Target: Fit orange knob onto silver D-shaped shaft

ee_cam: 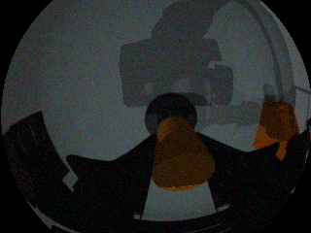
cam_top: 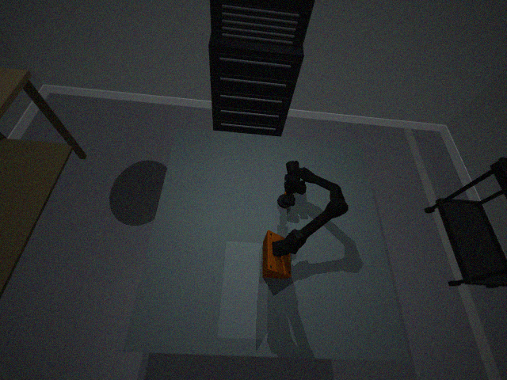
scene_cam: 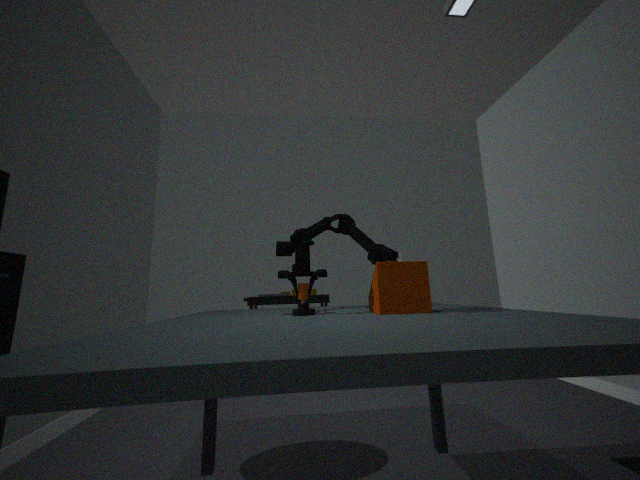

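Observation:
The orange knob (scene_cam: 302, 291) (ee_cam: 182, 160) is upright between the fingers of my gripper (scene_cam: 302, 289) (ee_cam: 175, 136), which is shut on it. The dark round pedestal (cam_top: 285, 201) (scene_cam: 303, 312) (ee_cam: 155, 108) stands on the table directly below. In the exterior view the knob's lower end is a little above the pedestal, over the shaft, of which a short, dim stretch shows between them. Whether the knob's end touches the shaft's tip cannot be told. The hole and both flat sides are hidden. In the top view the knob is almost wholly hidden by the gripper.
An orange block (cam_top: 278, 264) (scene_cam: 403, 287) (ee_cam: 279, 118) is at the arm's base, to the right of the pedestal in the exterior view. A pale rectangle (cam_top: 240, 290) lies beside it. A dark drawer cabinet (cam_top: 253, 89) stands beyond the table. The light is dim.

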